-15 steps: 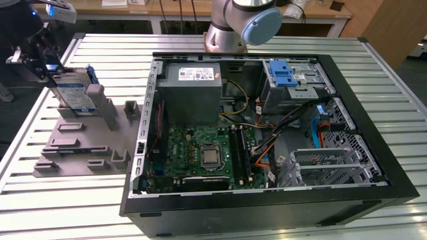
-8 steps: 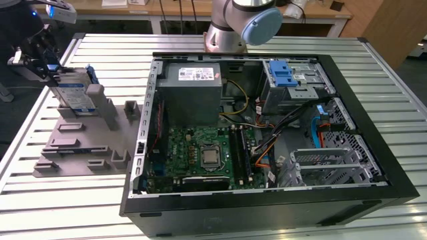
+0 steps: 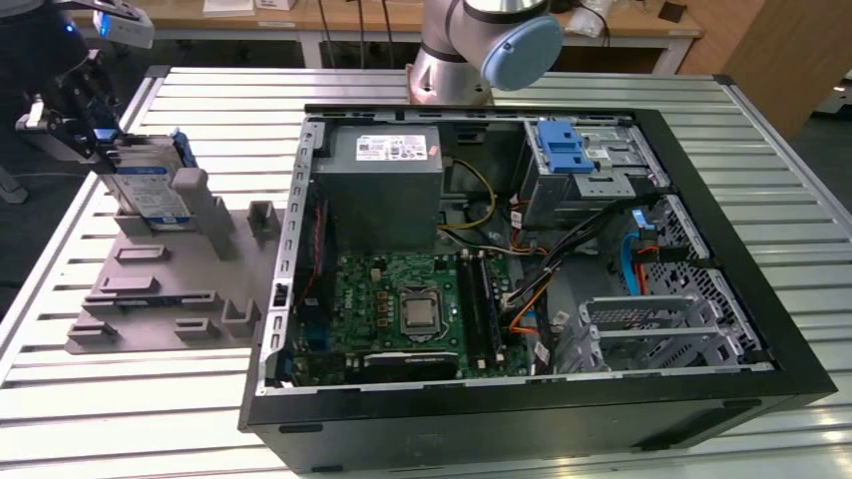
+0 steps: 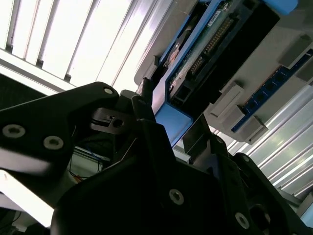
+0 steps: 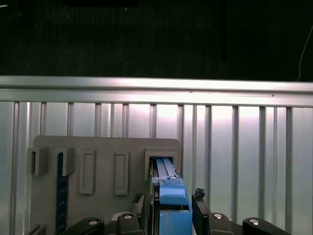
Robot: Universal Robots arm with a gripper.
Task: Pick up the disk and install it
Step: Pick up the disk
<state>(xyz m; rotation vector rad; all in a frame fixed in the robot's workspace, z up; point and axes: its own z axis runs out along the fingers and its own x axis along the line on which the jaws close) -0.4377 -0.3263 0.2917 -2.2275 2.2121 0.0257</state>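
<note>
Slatted metal table (image 3: 120, 419) brightly lit; wooden workbench (image 3: 359, 22) behind; wooden panel (image 3: 779, 50) at exterior view's right.

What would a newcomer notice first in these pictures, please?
The open computer case dominates the exterior view's middle and right, its green motherboard exposed. At that view's left, the disk stands upright in a grey holder on the slatted metal table, with the gripper right at it.
</note>
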